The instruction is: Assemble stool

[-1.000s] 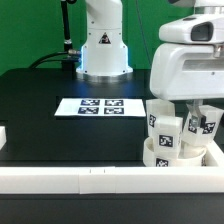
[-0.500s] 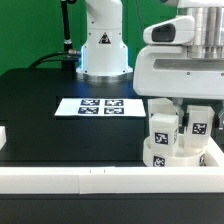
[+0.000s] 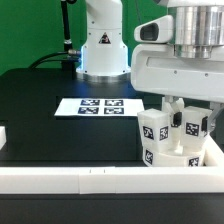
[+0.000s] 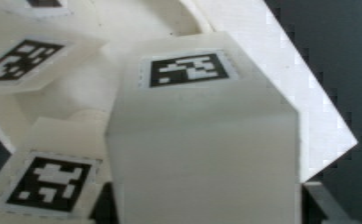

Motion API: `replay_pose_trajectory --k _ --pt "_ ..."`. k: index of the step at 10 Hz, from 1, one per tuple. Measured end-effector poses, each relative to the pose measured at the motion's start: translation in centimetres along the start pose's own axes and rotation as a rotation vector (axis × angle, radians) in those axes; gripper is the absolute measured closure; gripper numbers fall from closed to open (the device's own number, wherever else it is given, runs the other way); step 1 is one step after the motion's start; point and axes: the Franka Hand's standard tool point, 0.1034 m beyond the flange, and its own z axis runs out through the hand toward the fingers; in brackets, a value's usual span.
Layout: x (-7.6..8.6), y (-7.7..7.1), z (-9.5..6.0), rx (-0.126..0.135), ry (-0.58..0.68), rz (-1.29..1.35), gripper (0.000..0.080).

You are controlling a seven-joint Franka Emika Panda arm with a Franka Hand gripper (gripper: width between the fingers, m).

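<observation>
Hovering over the stool (image 3: 172, 140), the fingers (image 3: 177, 108) are partly open, gripping a leg; seat and upright legs (image 4: 210, 120) sit against the rail (image 3: 100, 178) on the worktop (image 3: 50, 90).

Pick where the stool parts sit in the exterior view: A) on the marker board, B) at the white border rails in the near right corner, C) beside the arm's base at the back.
B: the seat and tagged legs sit against the border rails, apart from the marker board.

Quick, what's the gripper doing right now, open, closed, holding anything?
Gripper: down over the stool by the legs; the jaws are partly open, holding a leg.
</observation>
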Motion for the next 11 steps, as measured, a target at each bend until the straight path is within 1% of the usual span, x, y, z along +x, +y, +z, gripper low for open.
replay_pose_trajectory --k 1,2,3,4,5,6,7,8,9,10,11 --pt "0.1 0.1 0.0 0.003 -0.002 0.023 0.0459" --pt "0.1 0.0 0.0 0.004 -0.002 0.02 0.0375" --pt "0.1 0.0 0.0 0.004 -0.002 0.019 0.0243" --pt "0.1 -0.2 -0.4 0.011 0.0 -0.016 0.0243" --pt "0.3 -0.3 -1.0 0.028 0.0 -0.009 0.0169" --pt "0.3 -0.1 -1.2 0.033 -0.001 -0.017 0.0156" --pt "0.3 0.2 -1.1 0.039 0.001 -0.091 0.0156" --pt "-0.2 0.4 -0.5 0.041 -0.003 -0.072 0.0151" --pt "-0.7 0.4 -0.2 0.057 -0.028 -0.006 0.0151" --pt "-0.8 0.3 -0.1 0.061 -0.039 0.02 0.0151" --pt "-0.9 0.1 -0.1 0.058 -0.044 0.026 0.0151"
